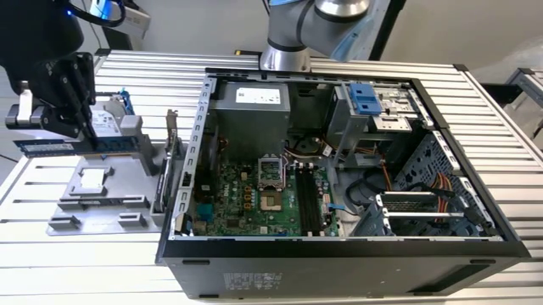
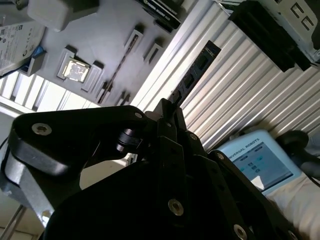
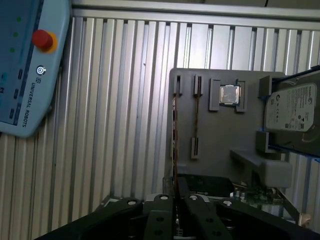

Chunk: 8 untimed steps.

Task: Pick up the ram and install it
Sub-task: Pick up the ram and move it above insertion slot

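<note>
I've got the ram [image 1: 44, 148] pinched between my fingers, gripper [image 1: 83, 136] clamped around the middle, both ends of the stick jutting out free. In the second wrist view it pokes out past my fingers [image 2: 176, 116] over the ribbed table [image 1: 102, 267]. It's off the surface, at the exterior view's left, just beside the gray fixture [image 1: 110, 203].

On that fixture: a CPU [image 1: 93, 180] lying flat, the hard drive [image 1: 106, 122] w/ blue bracket, and a card w/ metal bracket [image 1: 170, 149] standing on edge.

The open PC case [image 1: 339, 254] sits at the exterior view's right, well apart from the ram. Its memory slots [image 1: 309, 203] lie on the motherboard [image 1: 246, 203]. Drive, card and the case's near wall stand between stick and slots (a crowded stretch).

A teach pendant [image 3: 25, 65] lies on the table.
</note>
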### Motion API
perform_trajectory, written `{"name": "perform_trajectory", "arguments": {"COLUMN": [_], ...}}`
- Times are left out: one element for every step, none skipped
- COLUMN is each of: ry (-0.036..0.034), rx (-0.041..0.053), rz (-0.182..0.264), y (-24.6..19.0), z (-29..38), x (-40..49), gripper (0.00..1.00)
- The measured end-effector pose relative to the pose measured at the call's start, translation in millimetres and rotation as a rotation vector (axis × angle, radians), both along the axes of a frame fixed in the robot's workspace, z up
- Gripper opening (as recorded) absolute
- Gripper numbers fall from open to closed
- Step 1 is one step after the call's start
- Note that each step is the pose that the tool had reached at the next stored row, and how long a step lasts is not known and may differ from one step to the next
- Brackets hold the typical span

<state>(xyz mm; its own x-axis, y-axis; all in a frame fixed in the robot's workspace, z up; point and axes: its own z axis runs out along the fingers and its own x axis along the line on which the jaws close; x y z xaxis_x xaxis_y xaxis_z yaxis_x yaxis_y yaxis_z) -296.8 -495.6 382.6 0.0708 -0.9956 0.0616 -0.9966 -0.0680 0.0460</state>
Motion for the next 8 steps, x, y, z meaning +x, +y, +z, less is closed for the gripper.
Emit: {"name": "perform_trajectory", "arguments": {"ry": [0.0,0.0,0.0,0.0,0.0,0.0,0.0001,0.0], "rx": [0.0,0.0,0.0,0.0,0.0,0.0,-0.0001,0.0], "rz": [0.0,0.0,0.0,0.0,0.0,0.0,0.0,0.0], "y": [0.0,0.0,0.0,0.0,0.0,0.0,0.0,0.0], "z": [0.0,0.0,0.0,0.0,0.0,0.0,0.0,0.0], "x": [0.8,1.5,2.1,2.8,3.4,4.2,4.8,5.5], "gripper": [0.0,0.0,0.0,0.0,0.0,0.0,0.0,0.0]}}
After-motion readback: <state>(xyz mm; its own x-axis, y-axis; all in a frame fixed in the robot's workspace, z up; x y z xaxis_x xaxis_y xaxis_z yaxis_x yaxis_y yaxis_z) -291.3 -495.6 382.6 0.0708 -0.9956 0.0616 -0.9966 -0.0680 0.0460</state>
